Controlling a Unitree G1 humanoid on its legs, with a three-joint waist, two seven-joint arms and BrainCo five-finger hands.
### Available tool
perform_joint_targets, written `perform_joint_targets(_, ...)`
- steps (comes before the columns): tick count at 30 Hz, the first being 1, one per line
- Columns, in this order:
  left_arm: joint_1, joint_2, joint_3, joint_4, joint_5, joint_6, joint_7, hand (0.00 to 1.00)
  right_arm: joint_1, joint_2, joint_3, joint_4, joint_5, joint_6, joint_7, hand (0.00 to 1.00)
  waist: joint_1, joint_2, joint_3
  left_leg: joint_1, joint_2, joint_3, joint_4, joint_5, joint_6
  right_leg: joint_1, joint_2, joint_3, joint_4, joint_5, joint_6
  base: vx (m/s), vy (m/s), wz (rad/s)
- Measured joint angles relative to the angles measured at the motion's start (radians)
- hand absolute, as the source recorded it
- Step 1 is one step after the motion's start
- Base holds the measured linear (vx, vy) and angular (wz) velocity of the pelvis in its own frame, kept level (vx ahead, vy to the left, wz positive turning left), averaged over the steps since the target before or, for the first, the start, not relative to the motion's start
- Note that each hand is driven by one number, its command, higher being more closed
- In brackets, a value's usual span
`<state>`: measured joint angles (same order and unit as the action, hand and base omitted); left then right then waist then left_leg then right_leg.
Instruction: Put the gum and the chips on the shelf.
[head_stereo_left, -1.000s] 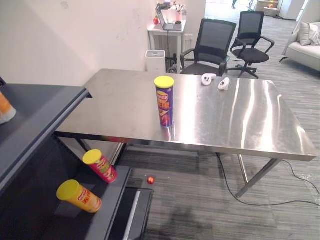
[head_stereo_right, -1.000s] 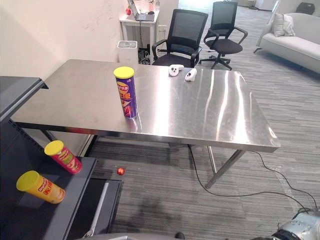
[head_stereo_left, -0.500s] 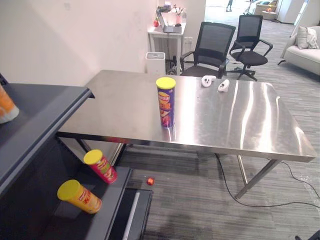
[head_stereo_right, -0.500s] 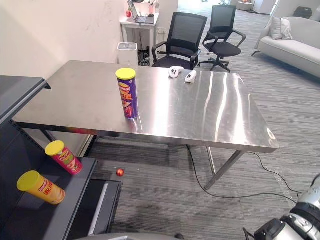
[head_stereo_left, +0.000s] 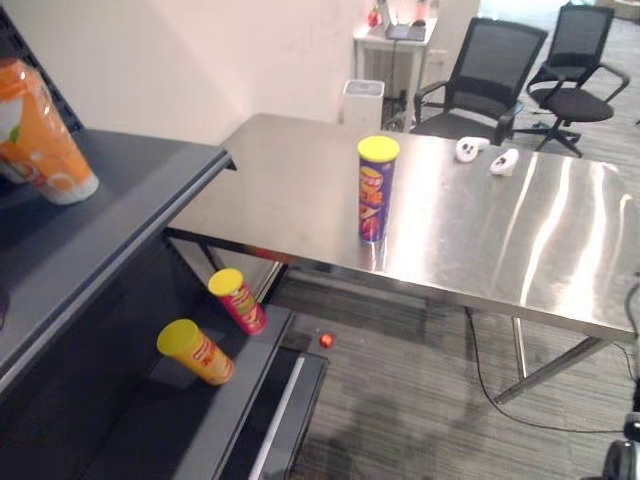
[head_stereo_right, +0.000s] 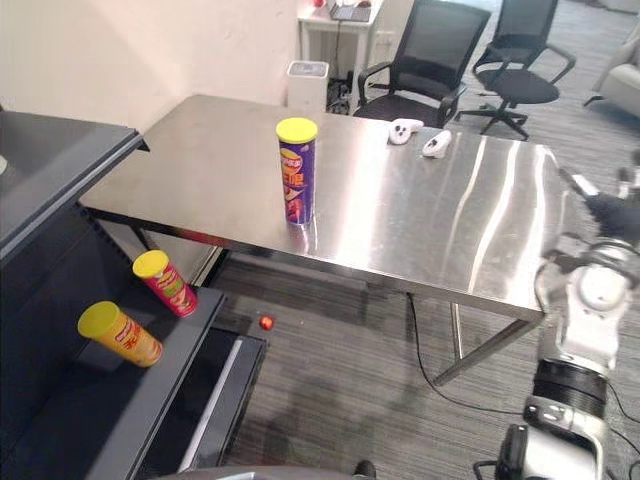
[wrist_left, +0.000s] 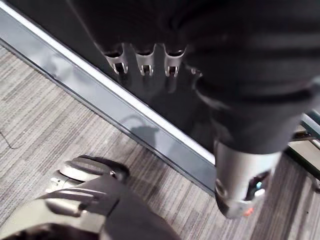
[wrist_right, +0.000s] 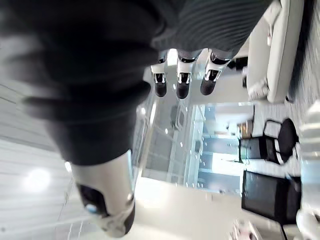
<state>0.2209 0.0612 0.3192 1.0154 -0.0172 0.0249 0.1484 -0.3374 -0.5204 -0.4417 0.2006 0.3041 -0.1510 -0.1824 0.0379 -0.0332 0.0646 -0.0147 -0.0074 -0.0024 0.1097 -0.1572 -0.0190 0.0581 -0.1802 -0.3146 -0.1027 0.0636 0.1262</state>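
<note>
One purple chips can (head_stereo_left: 377, 190) upright on steel table (head_stereo_left: 290, 170) | my left hand (wrist_left: 242, 170): fingers loose, straight | my right hand (wrist_right: 105, 195): same

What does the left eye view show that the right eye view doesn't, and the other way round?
Left eye view: an orange packet on top of the shelf. Right eye view: the right hand raised near the right edge of the table. Both: the purple chips can upright on the table, and a red can and a yellow can standing lower down on the shelf.
</note>
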Motion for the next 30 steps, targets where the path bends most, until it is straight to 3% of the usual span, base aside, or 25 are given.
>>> perform_joint_targets(9,0.003,-0.003,0.000,-0.020,0.000,0.001,0.001,0.00,-0.006,0.141,0.134,-0.040,-0.011,0.017,0.055,0.00,0.042,0.008,0.050,-0.025,-0.010,-0.067,0.017,0.003,0.001,0.017,-0.003,-0.064,0.000,0.000,0.000,0.00,-0.007,0.24)
perform_joint_targets(20,-0.002,-0.010,0.002,-0.030,0.001,0.001,0.004,0.00,0.009,0.193,0.256,-0.079,-0.011,0.020,0.083,0.00,0.057,0.009,0.072,-0.051,-0.018,-0.098,0.034,0.006,0.006,0.018,-0.007,-0.090,0.004,-0.001,-0.001,0.00,0.000,0.08)
perform_joint_targets(30,-0.002,-0.016,0.013,-0.039,0.001,0.001,0.007,0.00,-0.018,0.211,0.294,-0.112,-0.020,0.022,0.078,0.00,0.062,0.003,0.091,-0.053,-0.017,-0.120,0.031,0.024,0.004,0.013,-0.012,-0.092,0.030,-0.010,-0.014,-0.03,0.000,0.06)
